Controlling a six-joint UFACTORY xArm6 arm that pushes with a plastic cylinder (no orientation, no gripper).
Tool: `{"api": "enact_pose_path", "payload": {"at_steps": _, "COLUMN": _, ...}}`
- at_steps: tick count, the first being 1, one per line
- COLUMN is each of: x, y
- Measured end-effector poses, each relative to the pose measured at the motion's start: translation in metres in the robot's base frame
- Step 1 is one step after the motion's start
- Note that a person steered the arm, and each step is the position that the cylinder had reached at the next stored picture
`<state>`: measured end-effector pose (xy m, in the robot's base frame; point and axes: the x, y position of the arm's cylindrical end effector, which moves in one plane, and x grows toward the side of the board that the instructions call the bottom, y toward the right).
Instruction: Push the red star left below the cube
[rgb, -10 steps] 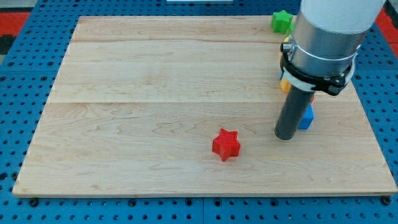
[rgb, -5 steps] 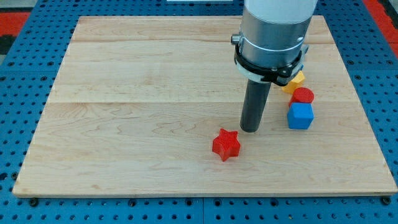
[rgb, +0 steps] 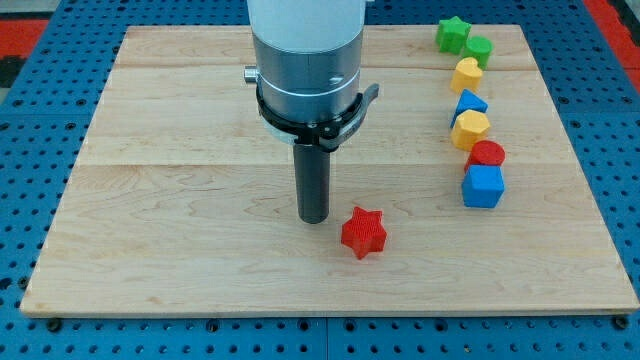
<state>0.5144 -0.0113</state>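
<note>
Near the middle of the board's bottom edge lies our red star (rgb: 363, 232), and our tip (rgb: 314, 218) stands on the wood just beside it toward the view's left, slightly above, with a thin gap between them. We carry no claw, only the rod. Along the board's right edge runs a column of 7 blocks, from a green star (rgb: 452, 34) at the top right corner down to the blue cube (rgb: 483, 186), well right of the red star.
</note>
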Motion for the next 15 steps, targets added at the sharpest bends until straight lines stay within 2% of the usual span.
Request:
{"api": "enact_pose_path", "payload": {"at_steps": 2, "x": 0.027, "y": -0.007}}
{"api": "enact_pose_path", "payload": {"at_steps": 6, "x": 0.029, "y": 0.02}}
{"api": "enact_pose_path", "payload": {"at_steps": 10, "x": 0.034, "y": 0.07}}
{"api": "enact_pose_path", "payload": {"at_steps": 15, "x": 0.026, "y": 0.073}}
